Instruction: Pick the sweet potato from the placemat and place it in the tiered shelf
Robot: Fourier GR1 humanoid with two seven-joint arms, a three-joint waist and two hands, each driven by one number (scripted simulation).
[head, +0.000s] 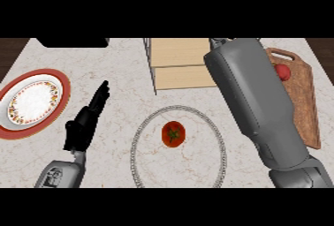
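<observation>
The left hand point(83, 126) is released, fingers straight, over the desk point(124, 62) between a patterned plate point(32, 103) and the round placemat point(135, 141). A red, green-stemmed round thing point(173, 133) lies at the placemat's middle. The right forearm point(254, 101) stretches up to the wooden tiered shelf point(179, 53); the right hand is out of view, and I cannot tell where the sweet potato is.

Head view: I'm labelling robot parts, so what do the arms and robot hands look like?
Both forearms are smooth grey casings: the right forearm long and thick, darker at its lower joint; the left forearm a short stub. The left robot hand is black with slim fingers. The right robot hand is mostly hidden.
</observation>
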